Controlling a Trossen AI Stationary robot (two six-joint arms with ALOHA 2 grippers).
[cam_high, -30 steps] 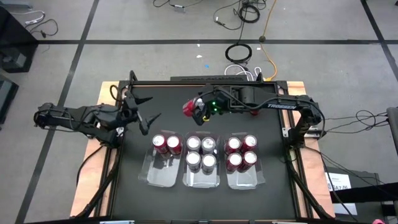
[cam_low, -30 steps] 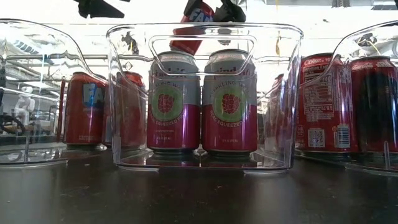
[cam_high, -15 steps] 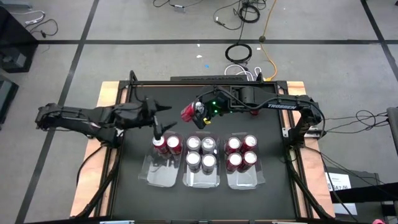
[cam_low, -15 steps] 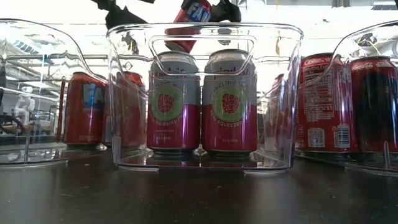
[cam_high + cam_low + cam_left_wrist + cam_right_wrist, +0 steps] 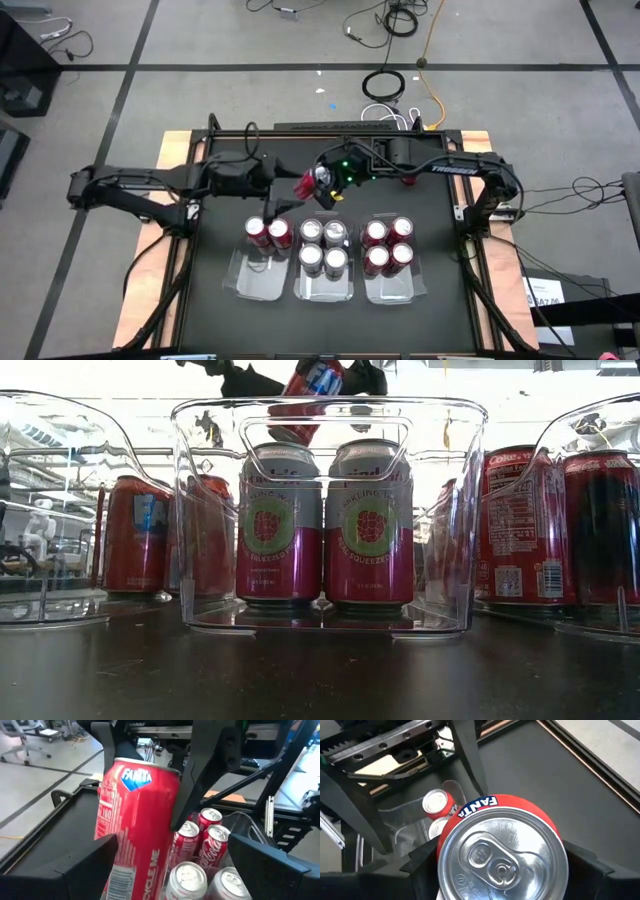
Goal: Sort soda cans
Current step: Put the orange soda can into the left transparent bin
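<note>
**Red can changes grippers above the trays**

While the right gripper (image 5: 318, 183) clamps a red Fanta can (image 5: 306, 184) in the air behind the three clear trays (image 5: 262, 285), the left gripper (image 5: 275, 192) reaches in from the other side with its fingers spread wide and empty. In the left wrist view the can (image 5: 137, 830) stands between that gripper's two dark fingers (image 5: 85, 867), near both yet pressed by neither, and the right gripper's fingers grip it higher up, close to its top rim. The right wrist view looks down on the can's silver lid (image 5: 502, 852), held snugly between that arm's own fingers.

Below the fingers, the tray nearest the left gripper holds two red cans (image 5: 268, 232) at its back with bare floor in front; the middle tray carries four silver-topped cans (image 5: 323, 245) and the far tray four red ones (image 5: 388, 245).

The step in hand looks like a handover for the half-filled tray. Next, the left fingers would need to close squarely on the can's body before the right ones let go, or it may tip and drop.
</note>
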